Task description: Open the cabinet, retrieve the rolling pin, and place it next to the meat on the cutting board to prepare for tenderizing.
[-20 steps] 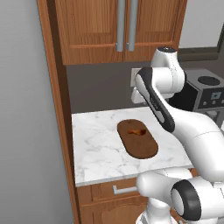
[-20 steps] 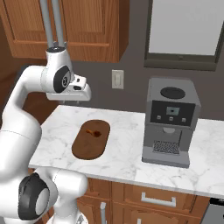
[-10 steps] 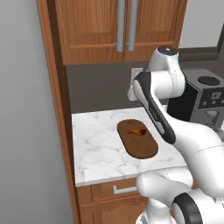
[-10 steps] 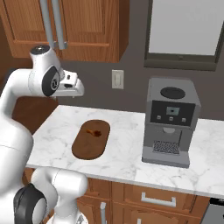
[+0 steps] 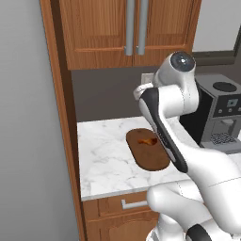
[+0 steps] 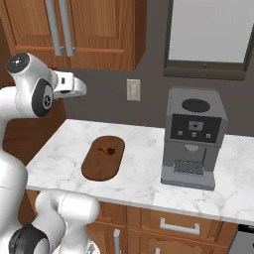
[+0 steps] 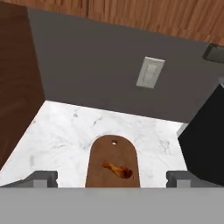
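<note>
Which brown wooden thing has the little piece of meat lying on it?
The cutting board, the dark oval lying flat on the white marble counter. The meat rests near its far end. The cabinet up on the wall is reddish and has long silver handles.

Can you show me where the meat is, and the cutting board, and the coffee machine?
meat (image 6: 106,150), right base view, its middle.
cutting board (image 6: 99,166), right base view, bare wood near the front end.
coffee machine (image 6: 193,136), right base view, its front panel.

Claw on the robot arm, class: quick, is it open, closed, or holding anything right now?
Claw: open, fingertips set wide apart, holding nothing, raised above the cutting board with the meat.
</note>
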Controlling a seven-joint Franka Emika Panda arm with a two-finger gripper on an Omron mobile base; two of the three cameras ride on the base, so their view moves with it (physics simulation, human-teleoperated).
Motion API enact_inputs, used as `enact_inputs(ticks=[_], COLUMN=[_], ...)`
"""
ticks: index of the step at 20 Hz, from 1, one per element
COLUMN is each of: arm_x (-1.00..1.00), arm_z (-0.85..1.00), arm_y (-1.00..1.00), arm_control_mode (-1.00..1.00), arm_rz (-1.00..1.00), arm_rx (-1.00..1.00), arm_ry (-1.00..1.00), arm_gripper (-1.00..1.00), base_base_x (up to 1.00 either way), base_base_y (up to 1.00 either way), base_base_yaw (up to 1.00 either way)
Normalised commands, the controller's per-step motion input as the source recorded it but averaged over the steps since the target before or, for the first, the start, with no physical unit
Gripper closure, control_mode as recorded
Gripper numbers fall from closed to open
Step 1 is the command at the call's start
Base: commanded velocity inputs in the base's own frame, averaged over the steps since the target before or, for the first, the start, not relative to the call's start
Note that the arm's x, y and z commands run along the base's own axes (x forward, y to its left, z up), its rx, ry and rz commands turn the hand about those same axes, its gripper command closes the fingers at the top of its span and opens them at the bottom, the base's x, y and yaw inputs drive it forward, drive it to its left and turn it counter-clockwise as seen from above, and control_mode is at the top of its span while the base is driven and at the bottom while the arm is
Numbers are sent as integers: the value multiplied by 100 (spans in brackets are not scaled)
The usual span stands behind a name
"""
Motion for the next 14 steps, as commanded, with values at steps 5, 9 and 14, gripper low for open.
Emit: enact_inputs(ticks=[5, 9, 14], arm_x=[3, 8, 19], arm_z=[53, 49, 46], arm_y=[0, 0, 0], arm_control_mode=[-100, -100, -100], arm_rz=[4, 5, 5], arm_rx=[-4, -2, 0], arm_ry=[-28, -26, -25], arm_gripper=[-100, -100, -100], base_base_x=[0, 0, 0], base_base_y=[0, 0, 0], base_base_yaw=[0, 0, 0])
